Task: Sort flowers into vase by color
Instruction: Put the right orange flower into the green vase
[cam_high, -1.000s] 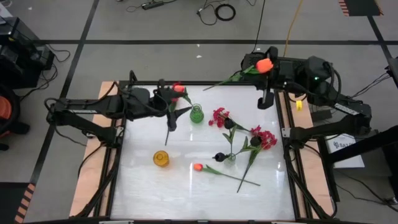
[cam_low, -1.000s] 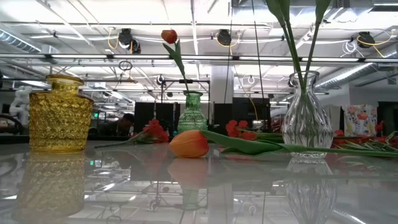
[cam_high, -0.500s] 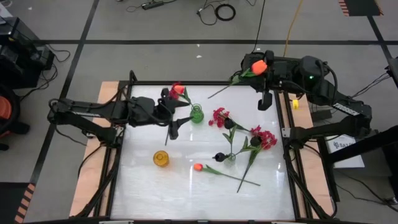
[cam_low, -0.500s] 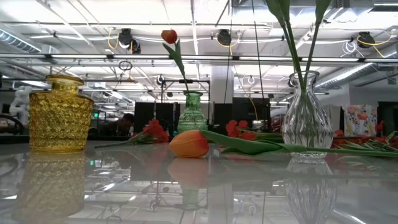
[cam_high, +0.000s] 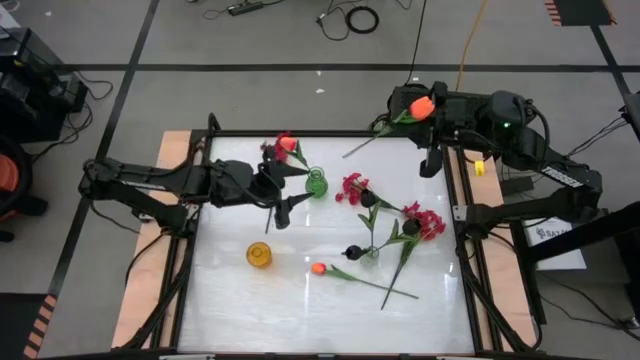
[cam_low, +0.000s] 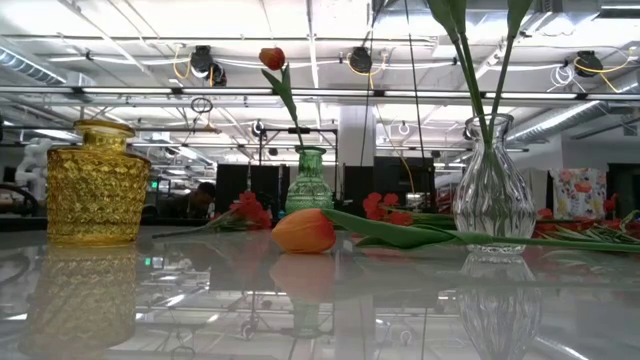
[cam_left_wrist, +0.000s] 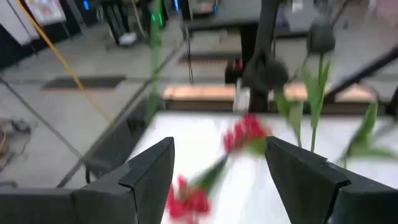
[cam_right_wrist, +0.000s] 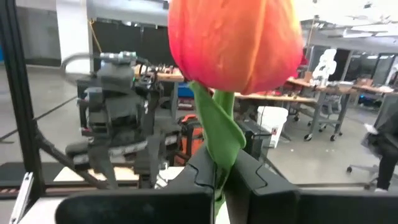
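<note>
My right gripper (cam_high: 432, 108) hangs above the table's far right corner, shut on an orange tulip (cam_high: 423, 104) whose green stem (cam_high: 375, 130) runs toward the table's left. My left gripper (cam_high: 284, 190) stands open just left of the green vase (cam_high: 316, 183), nothing between its fingers (cam_left_wrist: 149, 171). From that vase rises another orange tulip (cam_low: 272, 57). A third tulip (cam_high: 318, 268) lies on the table. Black blooms (cam_high: 367, 199) stand by their stems in the clear vase (cam_low: 493, 190). Crimson sprays (cam_high: 352, 187) lie near it. The yellow vase (cam_high: 259, 255) stands alone. My right gripper pinches the tulip's stem (cam_right_wrist: 217, 163) between its two fingers, just below the bloom (cam_right_wrist: 236, 37). The fingers come level from the table's right. The flower is lifted clear, its bloom above the fingers and its long stem slanting toward the table's left.
A second crimson spray (cam_high: 428, 222) lies right of the clear vase. The lying tulip's stem (cam_high: 385, 287) reaches toward the near right. The table's dark frame (cam_high: 330, 132) runs along the far edge. Open white tabletop (cam_high: 300, 310) lies at the near side.
My left gripper has moved toward the table's right and near edge and sunk a little, still open, beside the green vase. My right gripper has tipped slightly; the free end of its tulip's stem has swung a little toward the near edge.
</note>
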